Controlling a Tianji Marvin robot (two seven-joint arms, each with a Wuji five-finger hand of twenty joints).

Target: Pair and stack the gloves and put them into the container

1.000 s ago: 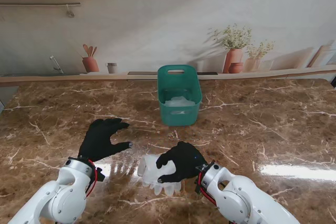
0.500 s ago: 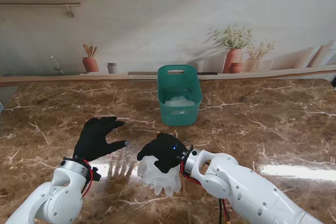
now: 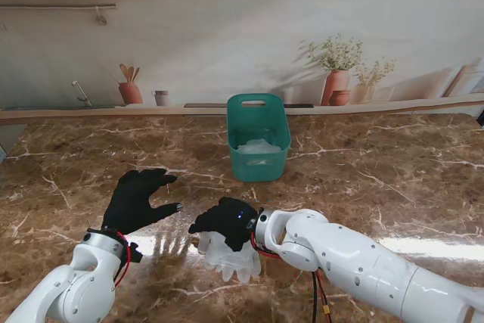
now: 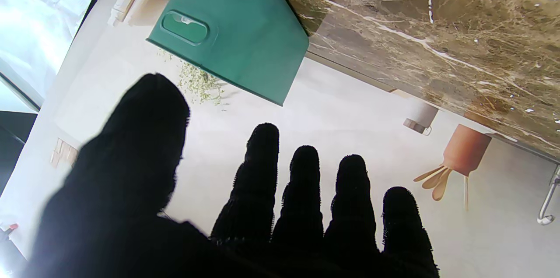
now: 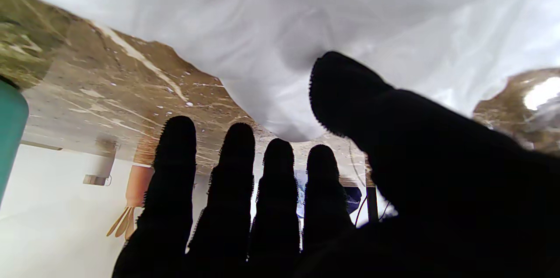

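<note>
Near the counter's front edge, in the stand's view, your right hand (image 3: 227,221) has swung across from the right over the last second and now lies over the cuff end of the pale gloves (image 3: 229,255), fingers pointing left. Whether it is clenched on them you cannot tell here. That move suggests a scoop or grip is being set up before the carry to the green container (image 3: 258,145), which stands farther from you toward the middle of the counter (image 3: 393,179) with something pale already inside. Your left hand (image 3: 138,198) has drifted slightly left and hovers released, fingers spread, holding nothing. Count one pile of gloves on the counter, one container, two hands.

From the left wrist, the fingers (image 4: 302,190) are spread with nothing between them; the container (image 4: 245,37) is ahead.

From the right wrist, the fingers (image 5: 227,181) are extended beside the white glove material (image 5: 306,28), the thumb close against it, not yet closed.
</note>
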